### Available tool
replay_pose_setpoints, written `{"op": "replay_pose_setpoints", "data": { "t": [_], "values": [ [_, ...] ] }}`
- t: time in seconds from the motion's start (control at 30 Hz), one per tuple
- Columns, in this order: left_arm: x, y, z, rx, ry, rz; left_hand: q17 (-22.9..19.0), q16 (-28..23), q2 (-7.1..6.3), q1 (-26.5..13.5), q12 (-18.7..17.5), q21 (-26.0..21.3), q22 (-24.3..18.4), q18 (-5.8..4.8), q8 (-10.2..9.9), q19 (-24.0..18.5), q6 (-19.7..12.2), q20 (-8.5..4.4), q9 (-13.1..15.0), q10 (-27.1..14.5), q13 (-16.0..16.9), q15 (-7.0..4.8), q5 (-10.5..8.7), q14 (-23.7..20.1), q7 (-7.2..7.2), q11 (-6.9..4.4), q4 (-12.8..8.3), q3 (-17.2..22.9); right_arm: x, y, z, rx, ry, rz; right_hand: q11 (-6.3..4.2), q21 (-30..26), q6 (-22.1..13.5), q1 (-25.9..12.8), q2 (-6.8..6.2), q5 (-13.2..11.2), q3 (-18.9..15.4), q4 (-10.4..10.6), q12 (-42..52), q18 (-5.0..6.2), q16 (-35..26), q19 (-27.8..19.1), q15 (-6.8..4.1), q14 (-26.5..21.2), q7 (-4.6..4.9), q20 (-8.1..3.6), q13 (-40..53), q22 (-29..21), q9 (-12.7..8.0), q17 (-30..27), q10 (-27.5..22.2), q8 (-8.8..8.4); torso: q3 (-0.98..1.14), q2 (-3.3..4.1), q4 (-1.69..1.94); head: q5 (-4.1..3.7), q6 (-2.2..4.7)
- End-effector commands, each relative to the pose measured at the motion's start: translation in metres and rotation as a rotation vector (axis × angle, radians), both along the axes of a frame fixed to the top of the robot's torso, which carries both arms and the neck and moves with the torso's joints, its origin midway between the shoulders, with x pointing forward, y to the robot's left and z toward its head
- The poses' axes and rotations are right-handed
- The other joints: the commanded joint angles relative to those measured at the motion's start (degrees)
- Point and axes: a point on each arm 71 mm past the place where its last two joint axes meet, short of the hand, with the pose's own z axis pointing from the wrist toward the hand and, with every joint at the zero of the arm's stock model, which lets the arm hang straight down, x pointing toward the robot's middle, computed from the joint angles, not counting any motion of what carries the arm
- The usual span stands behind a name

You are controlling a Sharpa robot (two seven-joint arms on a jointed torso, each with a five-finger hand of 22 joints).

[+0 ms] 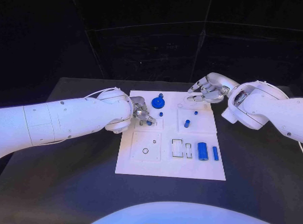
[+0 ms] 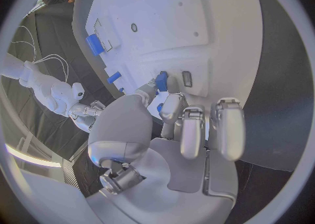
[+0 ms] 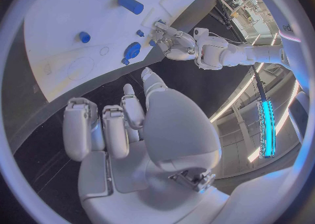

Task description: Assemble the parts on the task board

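1. Our left hand point(image 2: 172, 129) is pinching a small blue peg point(image 2: 160, 81) between thumb and a finger, right over the far-left part of the white board point(image 1: 168, 161). We reckon it's held by the tip like that so it can go straight down into a slot.
2. Our right hand point(image 1: 206, 92) hovers at the board's far edge, fingers loosely curled with nothing in them, probably just parked out of the way.
3. Loose bits waiting on the board: a round blue knob point(image 1: 158, 103) and a blue cylinder point(image 1: 203, 151) with a thinner blue bar point(image 1: 215, 153) just beside it.
4. Board sits mid-worktop point(image 1: 64, 186).
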Motion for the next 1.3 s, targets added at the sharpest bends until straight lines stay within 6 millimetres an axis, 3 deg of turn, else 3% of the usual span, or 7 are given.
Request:
{"op": "replay_pose_setpoints", "data": {
  "t": [0.03, 0.37, 0.83, 1.3],
  "values": [
    [-0.0005, -0.0004, -0.0011, 0.009, 0.017, -0.006, 15.1, 0.2, 0.02, -0.4, 0.2, 0.2, 6.7, -0.59, 0.3, 2.8, 0.6, -0.27, 0.1, 0.5, 0.0, -0.38, -0.21, 5.9, -0.01, -0.02, 0.3, -1.0, 0.0000, 0.0010, 0.0010, 0.000, 0.002, 0.007, -0.09, -0.3, 0.3, -0.3, 0.40, 0.3, -0.4, 0.1, -0.2, 0.08, -0.4, -0.5, -0.29, 5.1, 0.05, -0.08, -0.1, -0.2, 0.0, 11.2, -0.3, 0.28, 0.01, -0.01, 0.03, -0.06, -0.01],
    [0.0000, -0.0006, -0.0009, 0.007, 0.013, -0.003, 15.1, 0.2, 0.21, -0.2, 0.6, 0.5, 7.0, -0.67, 0.5, 3.0, 0.8, -0.34, 0.3, 0.8, 0.4, -0.46, -0.20, 5.9, -0.13, -0.12, 1.0, -3.2, 0.0001, 0.0013, 0.0007, -0.001, 0.005, 0.009, -0.09, -0.4, 0.2, -0.4, 0.36, 0.3, -0.5, 0.2, -0.2, 0.11, -0.4, -0.6, -0.29, 5.0, 0.05, -0.09, -0.1, -0.4, -0.1, 11.1, -0.3, 0.29, 0.00, 0.02, 0.01, -0.04, 0.06],
    [0.0022, 0.0000, 0.0011, -0.014, -0.019, 0.023, 15.1, 0.2, -0.37, -1.0, 1.2, 0.9, 7.7, -0.81, 1.1, 3.2, 1.1, -0.86, 1.0, 1.4, 1.0, -0.97, -1.16, 5.9, -0.67, -0.62, 4.1, -10.8, 0.0004, 0.0015, 0.0005, -0.003, 0.006, 0.011, -0.09, -0.5, 0.2, -0.5, 0.33, 0.3, -0.6, 0.2, -0.3, 0.17, -0.6, -0.7, -0.29, 5.0, 0.05, -0.09, -0.2, -0.7, -0.1, 10.8, -0.4, 0.29, 0.00, -0.02, 0.00, -0.18, 0.12],
    [0.0003, 0.0077, 0.0080, -0.044, -0.017, 0.030, 15.1, 0.2, -0.29, 0.1, 1.1, 0.8, 7.7, -0.80, 1.2, 3.2, 1.0, -1.08, 1.3, 1.3, 0.9, -1.10, -1.16, 5.9, -0.77, -0.75, 4.9, -13.5, 0.0007, 0.0009, 0.0006, -0.014, -0.004, 0.015, -0.08, -0.9, 0.1, -0.6, 0.18, 0.2, -0.8, 0.4, -0.5, 0.31, -0.8, -1.0, -0.29, 4.9, 0.06, -0.09, -0.4, -1.4, -0.1, 10.4, -0.6, 0.31, -0.09, -0.03, 0.03, -0.26, 0.18]
  ]
}}
